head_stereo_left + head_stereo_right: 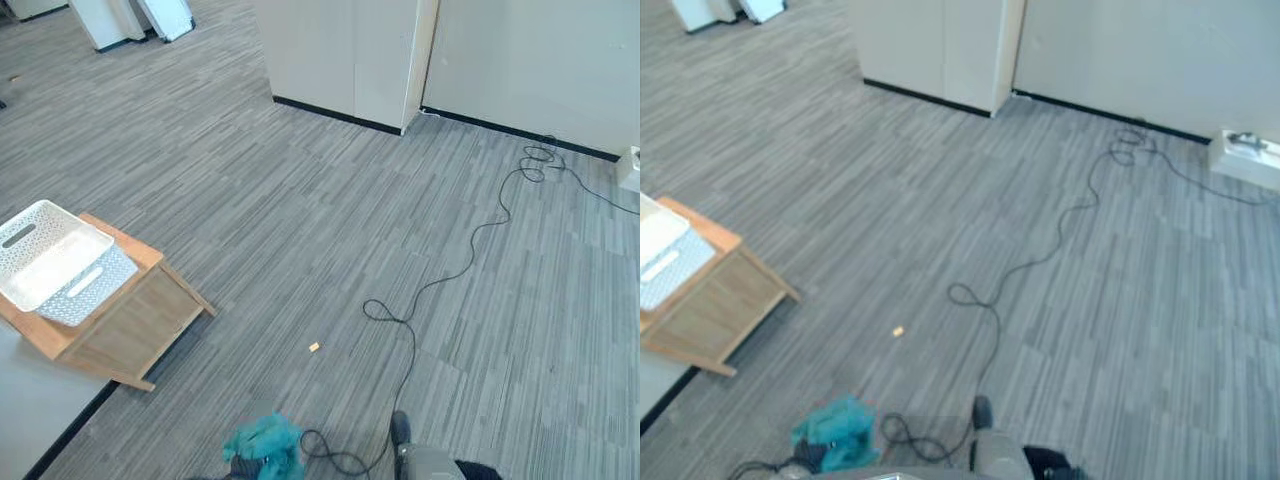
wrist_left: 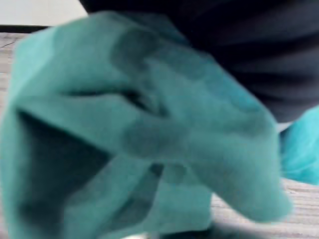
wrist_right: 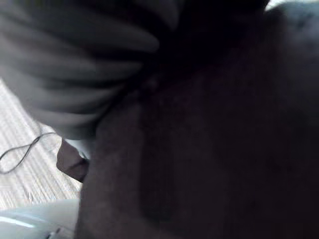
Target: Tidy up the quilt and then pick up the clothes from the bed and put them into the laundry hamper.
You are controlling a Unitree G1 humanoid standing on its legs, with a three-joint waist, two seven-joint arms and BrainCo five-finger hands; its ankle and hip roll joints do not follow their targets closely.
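Observation:
A bunched teal garment (image 1: 265,443) hangs at the bottom edge of the head views, just above the carpet. It drapes close over my left hand (image 1: 241,467), whose grip is hidden under the cloth, and the same garment (image 2: 149,124) spreads across the left wrist view. The white slotted laundry hamper (image 1: 50,255) rests tilted on a low wooden stand (image 1: 140,320) at the far left, well away from the garment. My right hand (image 1: 425,462) sits low at the bottom edge, to the right of the garment.
A pale flat surface with a dark edge (image 1: 30,400) lies at the lower left beside the stand. White partition walls (image 1: 340,60) close off the back. A white box (image 1: 1245,158) sits by the far right wall. A small tan scrap (image 1: 314,347) lies on the carpet.

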